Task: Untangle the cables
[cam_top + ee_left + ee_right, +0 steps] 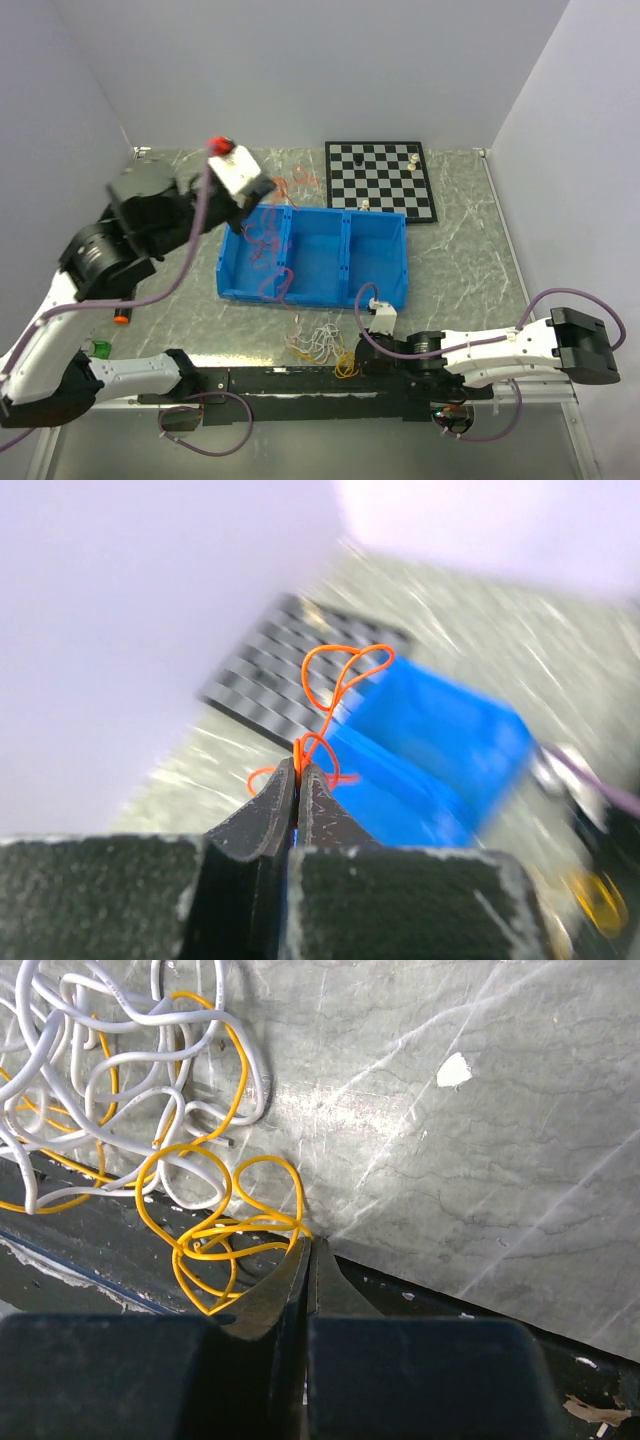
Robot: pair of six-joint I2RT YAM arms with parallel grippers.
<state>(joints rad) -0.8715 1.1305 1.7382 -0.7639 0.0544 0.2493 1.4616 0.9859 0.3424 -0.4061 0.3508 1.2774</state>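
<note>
Left arm is reaching up over the far-left corner of the blue bin (375,262). The left pincer (300,773) is pressing its jaws together on an orange cable (338,680), whose thin loops are rising from the tips; the view behind is blurring. Red-pink cables (266,243) are lying in the bin's left compartment. The orange loops (302,180) are up in the air at the left pincer's tips.

Right arm is lying low along the near edge, reaching leftward. The right pincer (307,1252) is sitting down at the worktop with its jaws drawn together. A yellow cable (215,1235) is running into the tips and appears pinched there. Its coils are spilling over the edge of the dark base strip (100,1250).

The main clump, white cables (95,1050) with yellow strands threading through, is resting on the worktop between the bin's near wall and the base strip, just beside the right pincer.
</note>
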